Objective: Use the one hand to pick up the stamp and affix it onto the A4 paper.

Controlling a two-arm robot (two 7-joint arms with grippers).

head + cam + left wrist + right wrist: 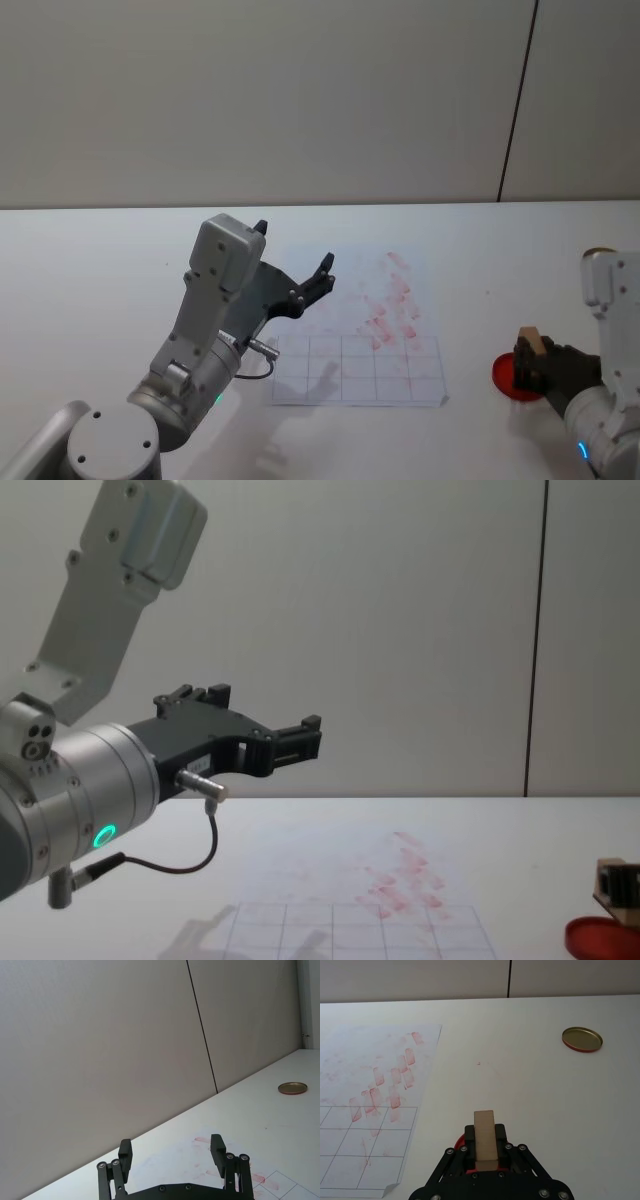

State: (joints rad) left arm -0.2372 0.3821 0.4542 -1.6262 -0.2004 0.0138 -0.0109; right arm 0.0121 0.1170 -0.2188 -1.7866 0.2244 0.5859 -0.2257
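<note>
Holding the wooden stamp (484,1127) upright between its two black fingers, the right hand (485,1157) is closed on the block's lower part, so the tan top sticks out above the grip. This hand, with the blue-lit ring, sits at the right side of the desk (100,260), directly over the round red ink pad (505,375). That position suggests the stamp's face is being inked or has just been inked. The fingers hide the underside, so I cannot tell whether it touches the pad.

The upright grip keeps the printing face pointing down, which is how it must meet the sheet. The A4 paper (360,340) lies flat mid-desk, well apart from the pad toward the robot's left. Red prints are clustered on its far half and a printed grid covers its near half. The grid squares look mostly unmarked and seem the likely target.

The left hand (295,248), with the green-lit ring, is raised above the paper's left portion with its fingers spread wide and nothing between them. A gold-coloured tin lid (582,1039), probably the pad's cover, lies farther back on the desk, clear of the route to the sheet.
</note>
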